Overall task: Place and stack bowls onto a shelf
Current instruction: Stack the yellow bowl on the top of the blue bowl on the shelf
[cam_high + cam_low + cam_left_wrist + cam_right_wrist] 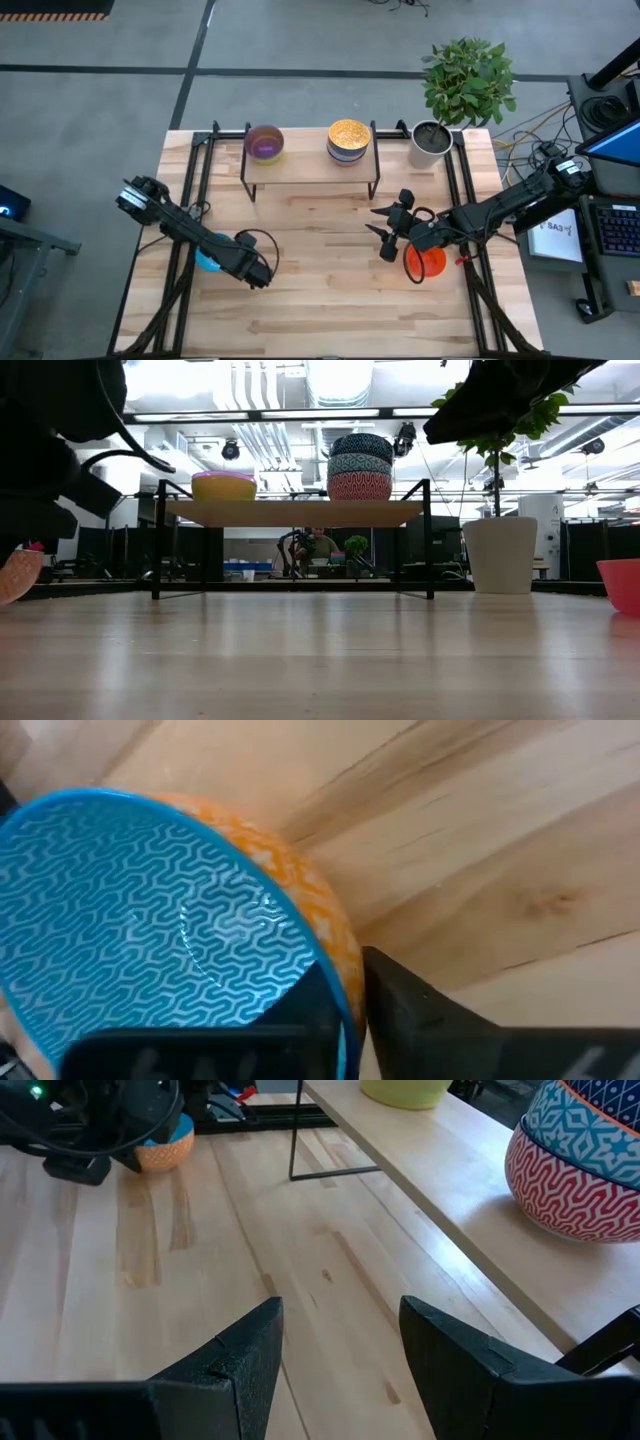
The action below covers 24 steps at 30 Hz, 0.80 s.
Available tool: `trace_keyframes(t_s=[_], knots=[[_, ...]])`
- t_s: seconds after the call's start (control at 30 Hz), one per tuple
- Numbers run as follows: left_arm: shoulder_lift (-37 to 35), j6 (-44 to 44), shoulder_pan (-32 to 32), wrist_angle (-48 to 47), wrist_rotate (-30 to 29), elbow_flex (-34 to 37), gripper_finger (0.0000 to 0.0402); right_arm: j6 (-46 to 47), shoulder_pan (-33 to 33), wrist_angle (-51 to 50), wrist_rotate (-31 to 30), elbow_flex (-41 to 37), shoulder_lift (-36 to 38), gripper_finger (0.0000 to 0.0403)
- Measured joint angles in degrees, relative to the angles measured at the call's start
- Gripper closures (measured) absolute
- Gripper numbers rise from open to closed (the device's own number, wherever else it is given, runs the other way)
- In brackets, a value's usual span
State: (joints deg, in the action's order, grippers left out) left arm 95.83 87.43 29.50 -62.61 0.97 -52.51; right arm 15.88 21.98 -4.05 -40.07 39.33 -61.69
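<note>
My left gripper (262,275) is shut on a bowl (150,930) that is blue-patterned inside and orange-patterned outside, over the table's left half. My right gripper (385,228) is open above bare table, in front of the shelf (310,168), touching nothing. A plain orange-red bowl (425,262) stands on the table under the right arm. The shelf's board carries a yellow bowl with a purple one nested in it (225,485), and beside that a stack of three patterned bowls (360,465) whose top bowl is gold-speckled inside (348,133). My left gripper pinches the bowl's rim (335,970), with one finger (300,1015) inside the bowl and the other finger (420,1015) outside against the orange wall. The bowl sits tilted in the hold (15,575). Whether its base touches the table I cannot tell.
A white pot with a leafy plant (430,142) stands at the shelf's right end on the table's far edge. The shelf's black legs (430,540) reach down to the tabletop. Bare wood (320,300) spreads between both arms and toward the near edge.
</note>
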Motion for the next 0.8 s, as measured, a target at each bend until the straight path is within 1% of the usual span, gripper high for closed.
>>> trace_keyframes(t_s=[0.03,0.13,0.23,0.3,0.4,0.5,0.57,0.63,0.8], knots=[[0.02,-0.10,0.00,0.27,0.08,-0.01,0.0388,0.01,0.00,-0.01,0.00,0.00,0.00,0.0211],[0.00,-2.38,0.00,0.26,0.11,-0.99,0.0390,0.00,0.00,-0.29,0.00,0.00,0.00,0.0211],[-0.29,-4.25,0.00,-0.91,0.70,-3.55,0.0395,0.08,0.02,-1.59,0.04,0.00,0.00,0.0211],[-0.29,-8.65,0.00,-1.50,0.92,-6.31,0.0395,0.70,0.13,-2.71,0.06,-0.02,0.00,0.0211],[-0.29,-19.17,0.26,-1.41,-0.29,-11.67,0.0397,0.80,0.13,-3.95,0.09,-0.02,0.01,0.0211],[-0.29,-30.21,0.44,-1.75,-4.87,-17.77,0.0398,0.63,0.15,-4.92,0.21,-0.02,0.09,0.0211],[-0.28,-37.50,0.16,-2.05,-9.03,-22.08,0.0398,0.59,0.41,-5.58,1.71,-0.02,0.24,0.0211],[-0.26,-45.01,-0.67,-2.60,-13.87,-26.06,0.0398,0.58,0.78,-6.62,5.16,-0.02,0.43,0.0211],[-0.29,-62.55,-4.21,-2.73,-25.55,-33.91,0.0398,-0.18,2.60,-7.76,17.23,-0.02,0.81,0.0211]])
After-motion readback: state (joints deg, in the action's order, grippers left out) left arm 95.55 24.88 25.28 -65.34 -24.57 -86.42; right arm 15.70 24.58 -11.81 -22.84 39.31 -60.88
